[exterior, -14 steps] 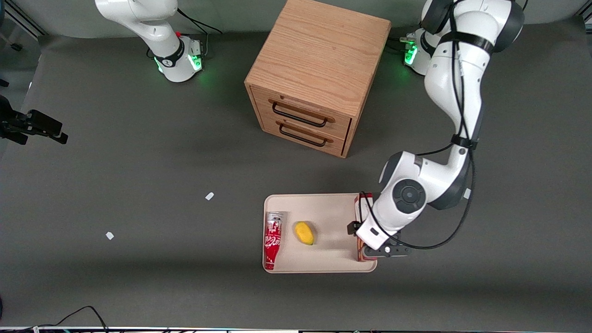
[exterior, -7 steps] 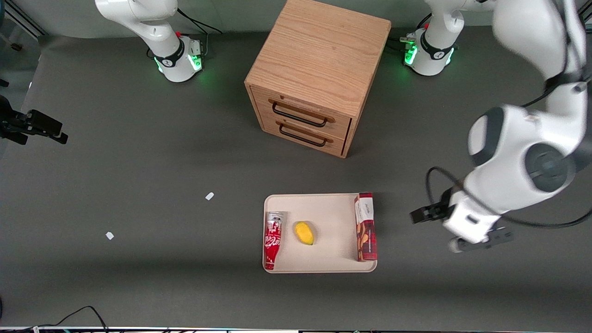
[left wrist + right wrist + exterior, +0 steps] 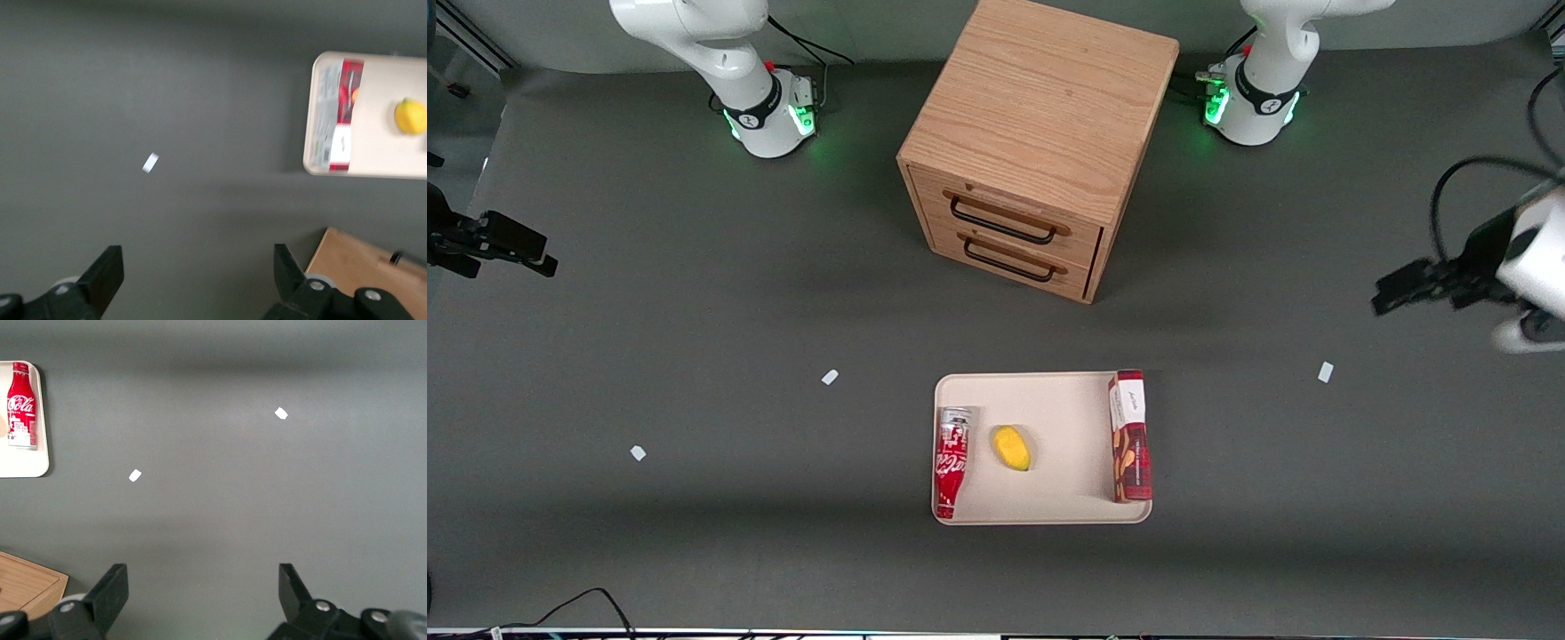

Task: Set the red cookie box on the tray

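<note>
The red cookie box (image 3: 1129, 436) lies flat on the beige tray (image 3: 1067, 400), along the tray's edge toward the working arm's end. It also shows in the left wrist view (image 3: 337, 113), on the tray (image 3: 380, 157). My left gripper (image 3: 198, 267) is open and empty, high above bare table. In the front view the gripper (image 3: 1534, 329) is at the working arm's end of the table, well away from the tray and farther from the front camera than the box.
A red cola bottle (image 3: 951, 462) and a yellow fruit (image 3: 1012, 447) lie on the tray. The wooden two-drawer cabinet (image 3: 1040, 142) stands farther from the front camera than the tray. Small white scraps (image 3: 1326, 372) (image 3: 830, 377) lie on the mat.
My left gripper let go of the cookie box, rose and drew away toward the working arm's end of the table. The box stays on the tray.
</note>
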Controlling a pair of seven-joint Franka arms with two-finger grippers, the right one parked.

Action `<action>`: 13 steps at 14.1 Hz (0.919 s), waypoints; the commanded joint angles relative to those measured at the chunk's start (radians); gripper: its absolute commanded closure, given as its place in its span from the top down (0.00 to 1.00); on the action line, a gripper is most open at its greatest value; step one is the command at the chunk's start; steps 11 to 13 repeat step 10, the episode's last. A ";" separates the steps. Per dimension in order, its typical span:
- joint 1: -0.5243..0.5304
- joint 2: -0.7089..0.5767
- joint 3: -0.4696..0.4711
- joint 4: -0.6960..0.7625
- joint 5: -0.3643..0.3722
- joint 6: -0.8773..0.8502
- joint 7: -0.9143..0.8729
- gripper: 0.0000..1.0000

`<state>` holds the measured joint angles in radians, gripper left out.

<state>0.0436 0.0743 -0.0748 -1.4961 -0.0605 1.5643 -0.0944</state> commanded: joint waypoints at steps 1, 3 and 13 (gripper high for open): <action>0.027 -0.105 -0.005 -0.092 0.002 -0.036 0.058 1.00; 0.033 -0.129 -0.005 -0.092 0.043 -0.037 0.062 1.00; 0.029 -0.134 -0.006 -0.089 0.056 -0.061 0.067 1.00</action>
